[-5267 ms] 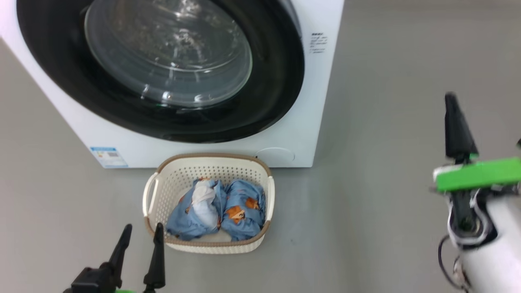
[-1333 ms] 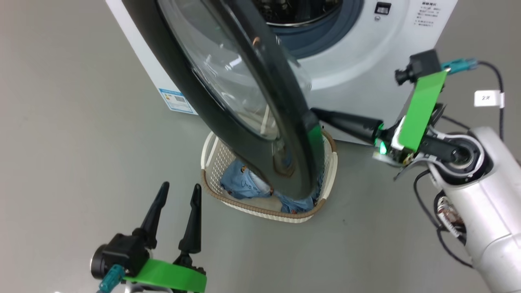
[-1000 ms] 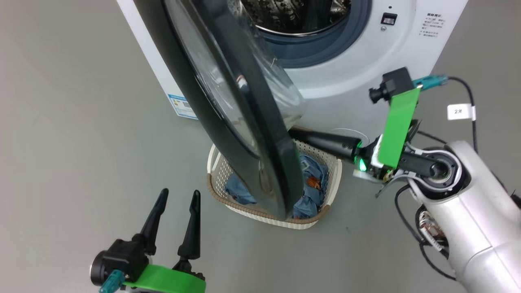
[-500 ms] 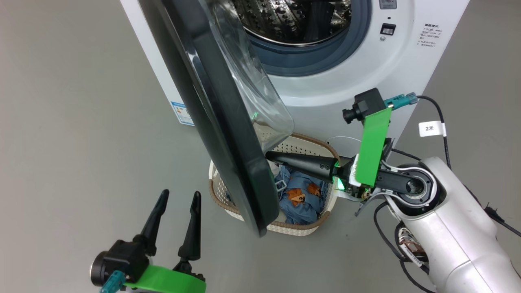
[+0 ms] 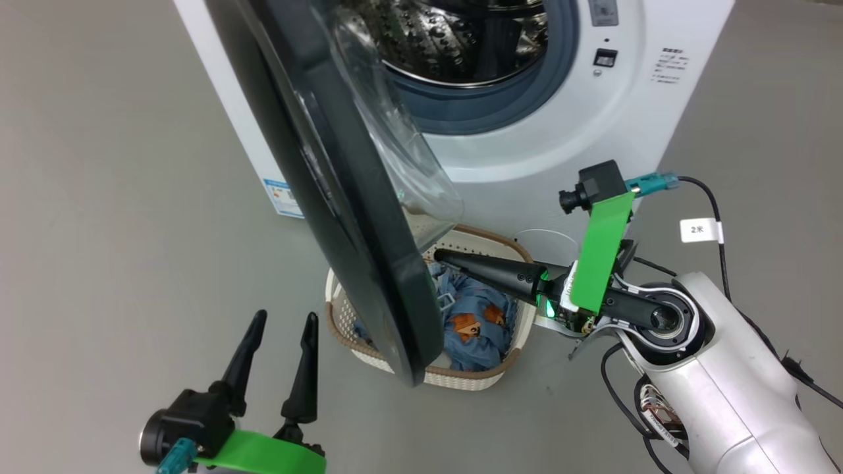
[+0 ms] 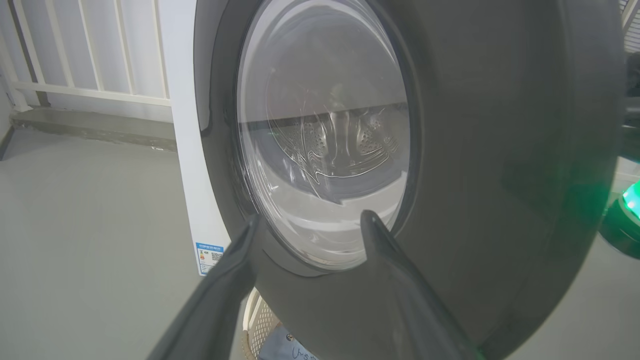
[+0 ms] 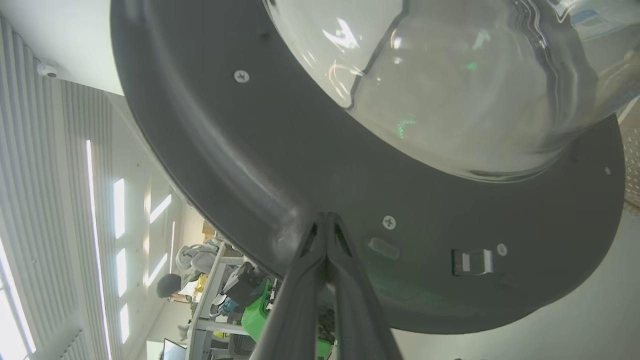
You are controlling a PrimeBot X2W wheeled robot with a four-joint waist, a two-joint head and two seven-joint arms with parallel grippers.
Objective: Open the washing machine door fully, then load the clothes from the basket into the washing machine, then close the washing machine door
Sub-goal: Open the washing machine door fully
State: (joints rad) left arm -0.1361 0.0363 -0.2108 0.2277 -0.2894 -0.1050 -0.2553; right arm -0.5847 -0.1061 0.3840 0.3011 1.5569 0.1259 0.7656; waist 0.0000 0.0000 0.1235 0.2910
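Washing machine door (image 5: 329, 197), part-open: right claw (image 5: 440, 255), fingers pressed together and pinching nothing, sets its tips against the door's inner black rim, low down, above the basket (image 5: 490, 379). Door stands about as wide as a second ago, baring the steel drum (image 5: 461, 46) and the clothes (image 5: 474, 316) lying in the basket at the foot of the washing machine (image 5: 593, 151); judged not yet fully open, so loading waits. Left claw (image 5: 284, 318) spread, empty, well apart on the door's outer side.

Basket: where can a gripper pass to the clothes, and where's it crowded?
Free: over the clothes in the basket's near-right corner, and floor left of the washing machine door. Crowded: the door's edge overhangs the basket's left half; the shut right gripper crosses its back.
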